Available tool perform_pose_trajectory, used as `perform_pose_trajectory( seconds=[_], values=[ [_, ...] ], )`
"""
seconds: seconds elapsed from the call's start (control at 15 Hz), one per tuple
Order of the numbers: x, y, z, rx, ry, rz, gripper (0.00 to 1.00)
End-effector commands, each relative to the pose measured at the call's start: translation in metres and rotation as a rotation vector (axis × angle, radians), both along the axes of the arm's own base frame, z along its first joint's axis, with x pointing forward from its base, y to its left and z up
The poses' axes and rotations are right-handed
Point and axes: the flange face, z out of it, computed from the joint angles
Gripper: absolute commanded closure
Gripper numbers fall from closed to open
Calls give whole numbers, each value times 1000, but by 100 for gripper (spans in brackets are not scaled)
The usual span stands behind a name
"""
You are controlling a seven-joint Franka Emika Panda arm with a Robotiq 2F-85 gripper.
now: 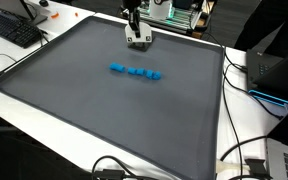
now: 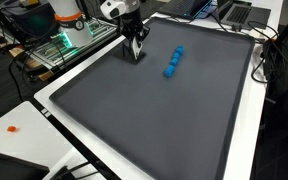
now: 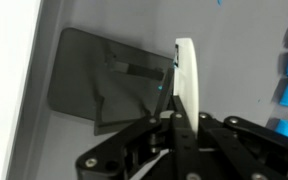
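end effector [image 2: 135,55] low over the far edge of grey mat [image 2: 154,115], fingers [image 3: 185,80] pressed together, a thin white object between them. row of blue blocks [image 1: 135,71] lies mid-mat, near the end effector but apart from it, untouched. mat sits on white bench [image 1: 239,110].

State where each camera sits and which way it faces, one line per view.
Exterior view: high, opposite the robot, looking down across the grey mat at the tool behind the blue blocks; the end of the arm shows.
Exterior view: high, off to one side of the arm, looking across the mat; arm and tool show.
Wrist view: on the wrist, facing down at the mat; the fingers meet at centre.
Shared: all three show mat and blocks.
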Motion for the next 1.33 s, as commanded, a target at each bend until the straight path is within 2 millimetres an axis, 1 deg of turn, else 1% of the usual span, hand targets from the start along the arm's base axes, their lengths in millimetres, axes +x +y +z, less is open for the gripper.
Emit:
perform_pose_trajectory(
  seconds=[0.0,0.73,0.8,1.27],
  values=[
    [-14,1,-5,-1,-7,-52,99],
    [-20,-1,-16,4,-57,-161,99],
    [-12,0,-18,7,-60,-164,99],
    [-15,-1,-27,-5,-64,-187,99]
  ],
)
